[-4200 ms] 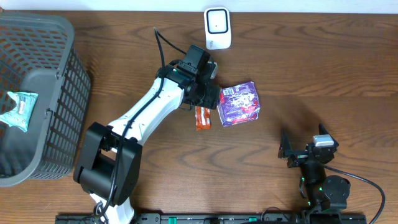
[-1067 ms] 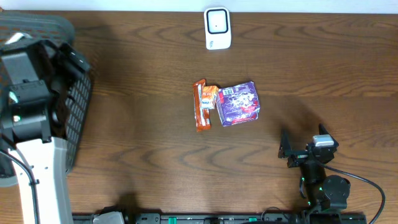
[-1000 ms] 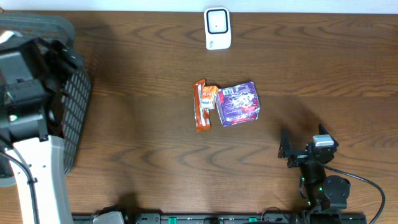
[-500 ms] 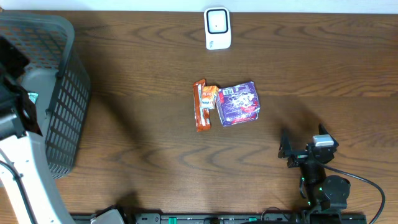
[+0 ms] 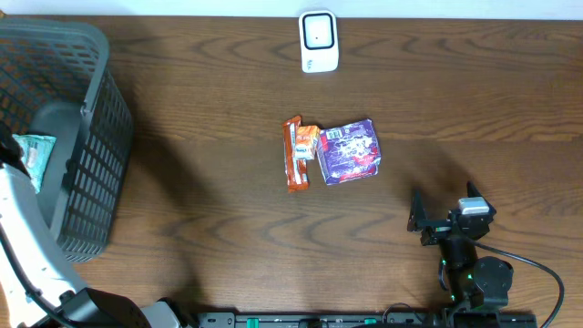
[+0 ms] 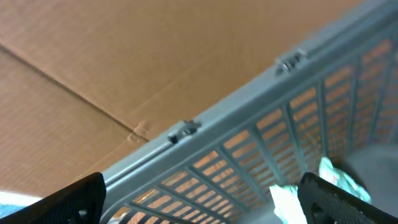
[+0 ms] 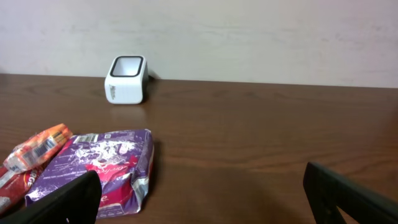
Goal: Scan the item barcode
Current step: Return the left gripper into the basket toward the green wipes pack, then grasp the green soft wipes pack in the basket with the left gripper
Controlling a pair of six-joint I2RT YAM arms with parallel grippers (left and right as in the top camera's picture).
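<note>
An orange snack packet (image 5: 296,155) and a purple packet (image 5: 349,151) lie side by side mid-table, also seen in the right wrist view as the orange packet (image 7: 34,149) and purple packet (image 7: 102,165). The white scanner (image 5: 319,41) stands at the far edge. A teal packet (image 5: 32,157) lies in the grey basket (image 5: 96,137). My left gripper (image 6: 208,202) is open beside the basket wall (image 6: 249,118), nothing between its fingers. My right gripper (image 5: 444,208) is open near the front right, empty, facing the packets.
The white left arm (image 5: 23,246) runs along the table's left edge in front of the basket. Brown cardboard (image 6: 93,56) shows beyond the basket in the left wrist view. A pale wall (image 7: 249,31) rises behind the scanner (image 7: 126,79).
My left arm has shifted left and toward the front, its gripper still at the basket, uncovering the teal packet inside. The packets, the scanner and the right arm have not moved.
</note>
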